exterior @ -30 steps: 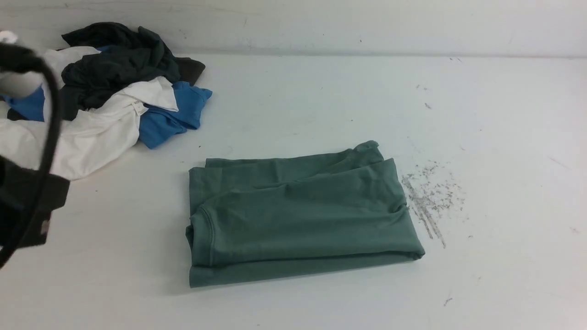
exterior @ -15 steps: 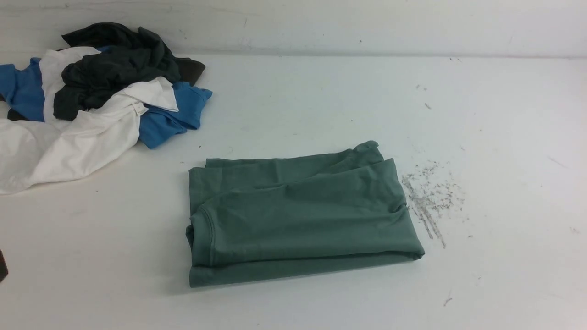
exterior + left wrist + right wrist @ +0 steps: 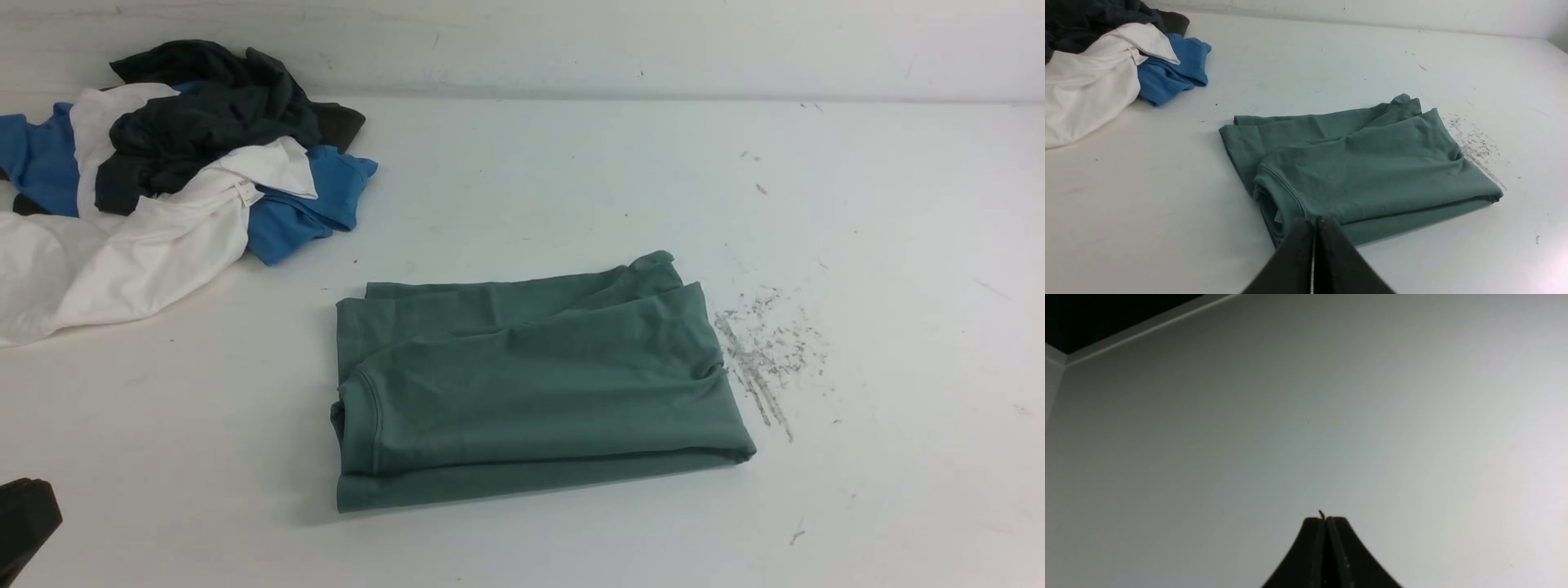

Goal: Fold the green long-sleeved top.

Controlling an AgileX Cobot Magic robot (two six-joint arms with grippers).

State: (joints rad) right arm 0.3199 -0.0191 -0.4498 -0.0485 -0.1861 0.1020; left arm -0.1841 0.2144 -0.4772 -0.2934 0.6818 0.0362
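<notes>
The sage-green cotton long-sleeved top point(image 3: 531, 380) lies folded into a compact rectangle, just ahead of the empty, closed left gripper point(image 3: 1315, 222); right gripper point(image 3: 1326, 518) closed, empty; folding looks finished; next, probably only retreat.

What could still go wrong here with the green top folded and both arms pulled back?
1. The green long-sleeved top is folded unevenly: a bunched bit of fabric sticks out at its far right corner and layers are offset, so it might loosen if nudged.
2. The left gripper, shut, appears in its wrist view close to the top's near edge; a low move forward could drag the fold.
3. Dark specks lie on the table beside the top; sliding it right could soil it.
</notes>
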